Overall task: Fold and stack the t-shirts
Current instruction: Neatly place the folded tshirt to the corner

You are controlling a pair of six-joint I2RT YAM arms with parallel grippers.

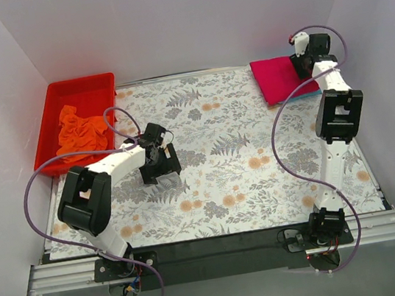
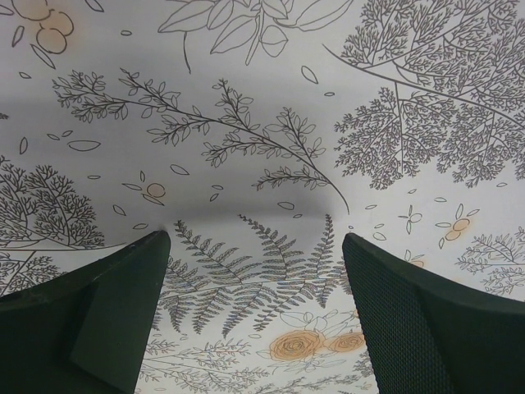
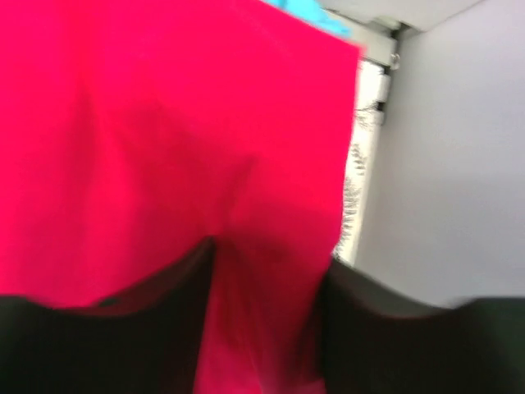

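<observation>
The crimson-pink t-shirt (image 1: 275,80) lies folded at the back right corner on the turquoise t-shirt (image 1: 309,91), of which only an edge shows. My right gripper (image 1: 303,65) is low over the pink shirt's right edge. In the blurred right wrist view its jaws stand apart, with pink cloth (image 3: 164,131) across the gap (image 3: 271,254) and a turquoise sliver (image 3: 308,12) at the top. The orange t-shirt (image 1: 80,131) lies crumpled in the red bin (image 1: 80,86). My left gripper (image 1: 160,168) is open and empty above the floral table cover (image 2: 254,246).
The red bin stands at the back left corner, just left of my left arm. White walls close in the table on three sides; the right wall (image 3: 443,164) is close beside my right gripper. The floral cover (image 1: 237,164) spans the table.
</observation>
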